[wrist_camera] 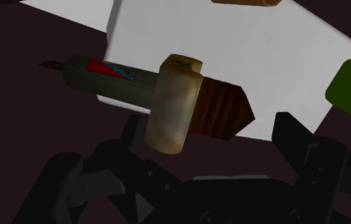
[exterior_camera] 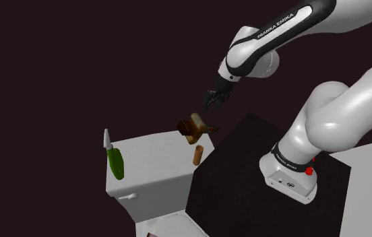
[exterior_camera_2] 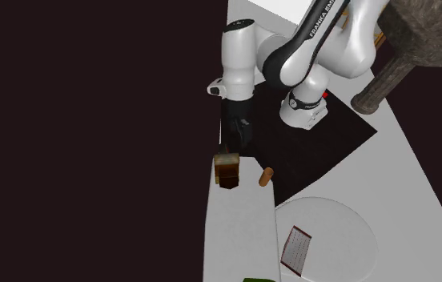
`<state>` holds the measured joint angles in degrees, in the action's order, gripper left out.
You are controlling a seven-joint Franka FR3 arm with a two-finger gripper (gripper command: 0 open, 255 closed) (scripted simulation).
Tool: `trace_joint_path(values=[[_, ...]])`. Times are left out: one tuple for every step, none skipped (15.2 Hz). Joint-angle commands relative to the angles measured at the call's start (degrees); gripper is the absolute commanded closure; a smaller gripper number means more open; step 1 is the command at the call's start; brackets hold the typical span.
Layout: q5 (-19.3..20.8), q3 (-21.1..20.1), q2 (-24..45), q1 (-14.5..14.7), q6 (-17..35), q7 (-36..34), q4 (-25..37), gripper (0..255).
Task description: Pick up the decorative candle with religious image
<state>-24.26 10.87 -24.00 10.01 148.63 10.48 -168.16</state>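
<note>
Two fingers [wrist_camera: 308,149] stood spread; I saw gripper [exterior_camera: 215,101] above candle [exterior_camera: 193,127], not touching. Candle lay at corner of white tank lid [exterior_camera: 152,158], overhanging edge, near brown cylinder [exterior_camera: 198,155]; green bottle [exterior_camera: 116,162] well apart.

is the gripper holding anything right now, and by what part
Nothing is held: the gripper hovers above the candle, jaws open and clear of it.
</note>
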Motion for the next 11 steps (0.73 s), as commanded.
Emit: trace_joint_path(values=[[-6.7, 2.8, 5.7, 4.6, 5.6, 4.9, 0.2, 0], [-11.6, 4.6, 8.7, 7.9, 8.0, 8.4, 0.6, 0], [-17.7, 6.6, 11.8, 11.4, 10.0, 12.9, 1.3, 0], [-25.1, 8.3, 15.2, 14.9, 11.5, 18.4, 2.4, 0], [-33.2, 9.7, 18.7, 18.1, 12.1, 24.6, 3.9, 0], [-36.4, 9.4, 20.1, 18.4, 12.1, 27.1, 4.6, 0], [-39.2, 9.3, 21.5, 18.6, 12.2, 29.6, 5.2, 0], [-42.0, 9.2, 22.9, 18.9, 12.2, 32.0, 5.8, 0], [-44.6, 9.1, 24.3, 19.1, 12.1, 34.3, 6.4, 0], [-47.2, 8.9, 25.7, 19.2, 12.0, 36.6, 7.0, 0], [-49.7, 8.7, 27.0, 19.2, 11.9, 38.8, 7.7, 0]])
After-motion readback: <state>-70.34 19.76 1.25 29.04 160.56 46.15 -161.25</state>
